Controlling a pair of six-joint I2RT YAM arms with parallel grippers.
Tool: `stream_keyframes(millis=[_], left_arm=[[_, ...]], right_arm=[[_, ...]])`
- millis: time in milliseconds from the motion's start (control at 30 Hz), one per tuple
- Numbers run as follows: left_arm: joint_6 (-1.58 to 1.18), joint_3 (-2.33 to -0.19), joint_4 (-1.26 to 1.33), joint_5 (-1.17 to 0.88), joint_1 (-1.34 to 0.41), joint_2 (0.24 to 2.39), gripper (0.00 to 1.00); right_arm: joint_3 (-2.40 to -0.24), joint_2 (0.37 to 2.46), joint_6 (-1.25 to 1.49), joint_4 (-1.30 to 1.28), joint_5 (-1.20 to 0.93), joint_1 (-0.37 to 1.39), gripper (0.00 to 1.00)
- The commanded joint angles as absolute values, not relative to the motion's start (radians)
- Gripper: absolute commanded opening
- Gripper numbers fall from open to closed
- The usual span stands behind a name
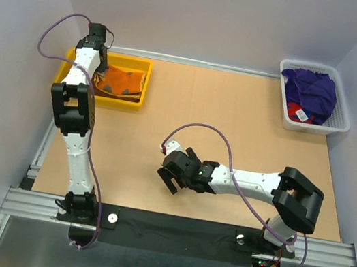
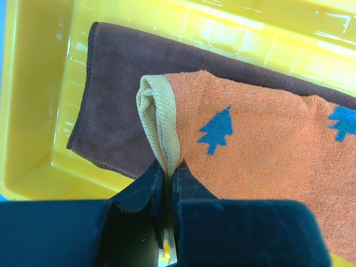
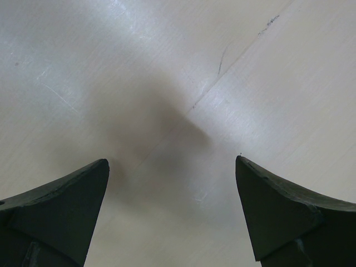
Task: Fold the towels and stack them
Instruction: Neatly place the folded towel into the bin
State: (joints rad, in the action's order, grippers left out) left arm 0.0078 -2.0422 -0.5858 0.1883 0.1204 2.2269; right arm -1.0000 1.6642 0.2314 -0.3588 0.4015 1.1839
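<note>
**Left pincer grips orange towel in yellow tray**

At the far left corner of the table (image 1: 237,116), the left arm (image 1: 75,150) reaches over the yellow tray (image 1: 143,82). There the left pincer (image 2: 168,167) is closed to a narrow slit on the pale ribbed border of the orange towel (image 2: 261,150). The fingers (image 2: 146,189) pinch a bunched fold of that hem between them. The orange towel, printed with blue tree shapes, lies across the brown towel (image 2: 119,83), which is spread flat on the tray floor and shows beyond it on the far side and the left.

Near the middle of the table, the right pincer (image 3: 171,159) hovers low over the bare surface. Its two dark fingers are spread fully wide and hold nothing, with only its own shadow falling between them.

In the far right corner stands the white basket (image 1: 345,116). The purple towel (image 1: 314,92) is heaped loosely inside and rises above the rim. A patch of the red towel (image 1: 299,114) peeks out beneath it at the near side, well apart from both pincers.
</note>
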Motion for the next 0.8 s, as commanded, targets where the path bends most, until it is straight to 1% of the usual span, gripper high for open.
stream_keyframes(millis=[0, 700, 767], left_arm=[[0.02, -2.086, -0.588, 0.207, 0.135, 2.187, 0.0], [0.006, -2.086, -0.606, 0.241, 0.141, 2.169, 0.0], [0.015, -2.082, -0.581, 0.23, 0.141, 2.172, 0.03]], right_arm=[[-1.058, 1.667, 0.225, -0.357, 0.425, 1.178, 1.0], [-1.06, 1.664, 0.221, -0.359, 0.439, 1.178, 1.0], [-1.058, 1.667, 0.222, -0.359, 0.437, 1.178, 1.0]])
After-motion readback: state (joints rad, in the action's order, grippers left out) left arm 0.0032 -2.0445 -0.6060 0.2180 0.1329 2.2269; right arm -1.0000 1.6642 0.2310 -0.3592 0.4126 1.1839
